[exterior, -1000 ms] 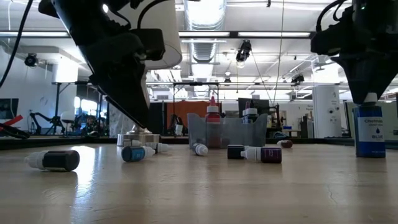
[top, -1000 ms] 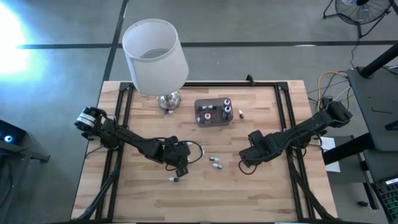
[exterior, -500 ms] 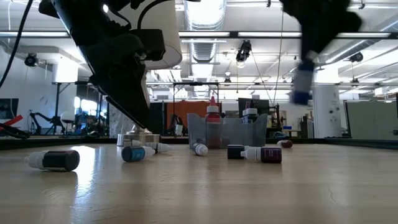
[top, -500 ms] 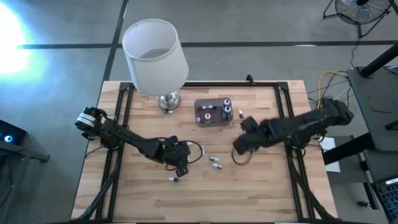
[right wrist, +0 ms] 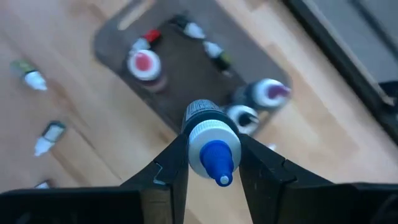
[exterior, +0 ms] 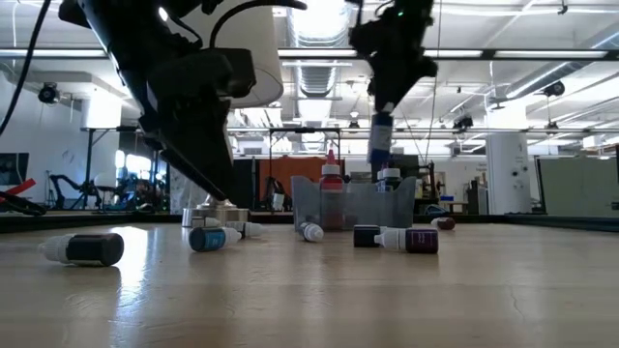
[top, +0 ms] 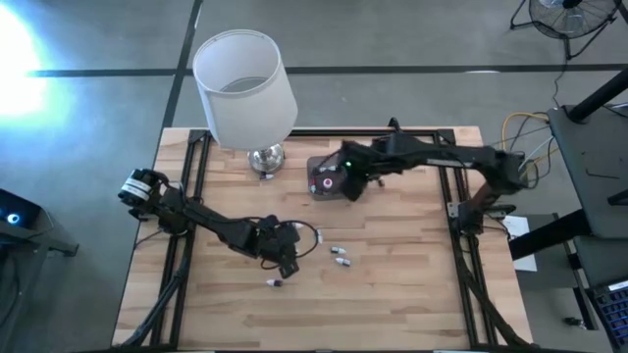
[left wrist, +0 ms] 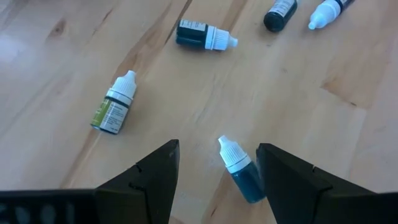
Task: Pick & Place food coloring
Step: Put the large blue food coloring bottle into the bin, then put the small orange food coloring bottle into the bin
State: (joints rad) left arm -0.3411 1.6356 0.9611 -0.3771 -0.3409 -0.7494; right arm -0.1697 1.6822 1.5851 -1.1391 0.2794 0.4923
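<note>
The right gripper (right wrist: 210,158) was above the grey box (top: 338,177) at the far middle of the worktop (top: 412,294), its fingers (right wrist: 168,168) clamped on a blue-tipped bottle (right wrist: 211,142). In the low view that bottle (exterior: 381,143) hung upright, clear of the box (exterior: 353,205) below it. The right wrist view showed the box (right wrist: 186,68) holding several bottles: a red-capped one (right wrist: 145,65), a purple-topped one (right wrist: 267,93), a white-capped one (right wrist: 242,117) and three small ones lying flat (right wrist: 208,46).

The left gripper (left wrist: 214,180) was low over the near-left middle of the worktop, fingers (left wrist: 155,171) apart and holding nothing. A teal bottle (left wrist: 239,171) lay on the wood between them, touching neither as far as could be seen. Just beyond lay a green-labelled bottle (left wrist: 114,102) and a dark one (left wrist: 202,35), with two more (left wrist: 281,12) farther off.

In the high view, two loose bottles (top: 340,256) lay beside the left gripper (top: 285,257) and one (top: 276,283) nearer the front edge. A lamp (top: 243,90) stood at the far left, beside the box.
</note>
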